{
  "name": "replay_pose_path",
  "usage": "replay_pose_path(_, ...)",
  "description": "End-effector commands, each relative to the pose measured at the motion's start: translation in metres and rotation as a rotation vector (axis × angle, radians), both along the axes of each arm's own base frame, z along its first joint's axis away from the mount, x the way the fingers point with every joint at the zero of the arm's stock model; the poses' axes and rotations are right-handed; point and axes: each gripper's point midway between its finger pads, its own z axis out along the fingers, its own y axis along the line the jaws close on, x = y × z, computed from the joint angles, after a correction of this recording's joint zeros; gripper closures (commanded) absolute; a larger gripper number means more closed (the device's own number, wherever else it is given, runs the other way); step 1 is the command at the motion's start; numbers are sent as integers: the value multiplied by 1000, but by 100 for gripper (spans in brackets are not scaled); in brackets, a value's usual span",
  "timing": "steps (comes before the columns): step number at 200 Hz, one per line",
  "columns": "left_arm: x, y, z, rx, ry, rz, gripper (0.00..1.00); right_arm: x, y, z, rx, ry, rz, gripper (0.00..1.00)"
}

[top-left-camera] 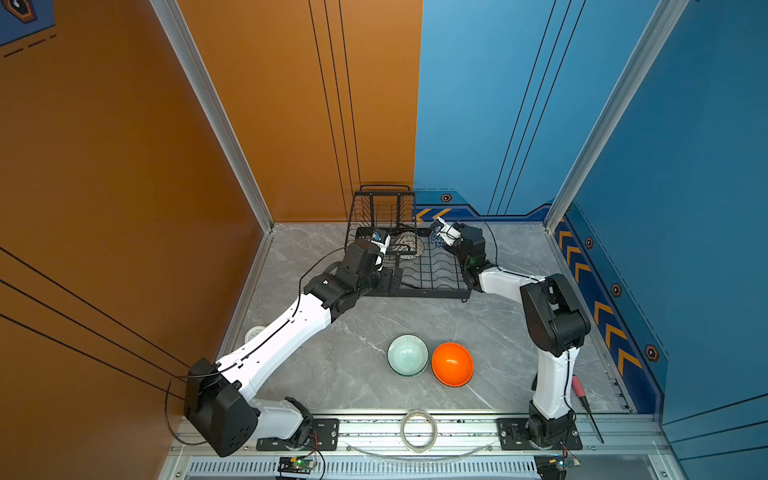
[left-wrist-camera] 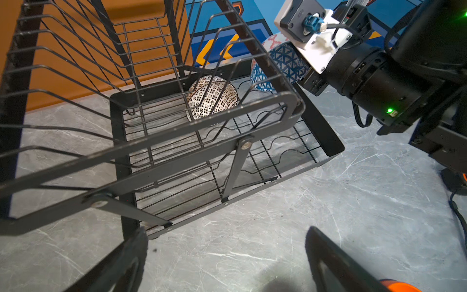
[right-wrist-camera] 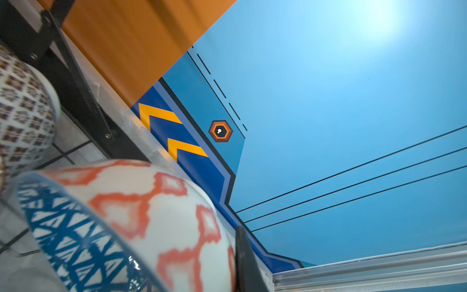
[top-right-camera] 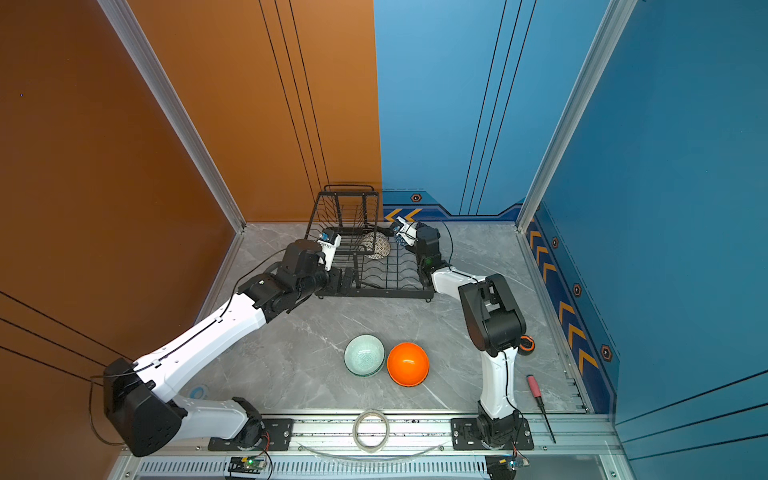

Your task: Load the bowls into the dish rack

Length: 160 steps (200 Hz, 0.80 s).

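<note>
The black wire dish rack (top-left-camera: 432, 294) stands at the back of the table. A white bowl with dark lattice (top-left-camera: 409, 245) lies on its side in the lower tray, also clear in the left wrist view (left-wrist-camera: 212, 98). My right gripper (top-left-camera: 441, 233) is shut on the rim of the blue bowl with white triangles (left-wrist-camera: 283, 65), held tilted above the tray's far right corner; one finger (right-wrist-camera: 245, 265) lies against the bowl's red-patterned outside. My left gripper (left-wrist-camera: 225, 260) is open and empty over the table by the rack's front left. A mint bowl (top-left-camera: 407, 355) and an orange bowl (top-left-camera: 452, 364) sit at the table's front middle.
A small white jar (top-left-camera: 254, 333) peeks out behind the left arm. A pale tape ring (top-left-camera: 418, 430) lies on the front rail, a red-handled screwdriver (top-left-camera: 584, 401) at the right front. Walls close in behind and beside the rack's raised upper basket (top-left-camera: 384, 208).
</note>
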Motion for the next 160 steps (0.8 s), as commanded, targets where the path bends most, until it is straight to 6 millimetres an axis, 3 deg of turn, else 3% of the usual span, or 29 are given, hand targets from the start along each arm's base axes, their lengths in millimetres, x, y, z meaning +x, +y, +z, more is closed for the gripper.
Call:
replay_pose_path(1, 4, 1, -4, -18, 7, 7, 2, 13, 1, 46, -15, -178, -5, 100)
replay_pose_path(12, 4, 0, -5, -20, 10, 3, 2, 14, 1, 51, -24, -196, -2, 100)
replay_pose_path(16, 4, 1, -4, -22, 10, 3, 2, 18, 3, 35, -37, -177, 0, 100)
replay_pose_path(36, 5, 0, -4, -26, 9, 1, 2, 25, 6, 26, -63, -163, 3, 100)
replay_pose_path(160, 2, 3, -5, -46, -4, 3, 2, 42, 15, -12, -252, -183, -38, 100)
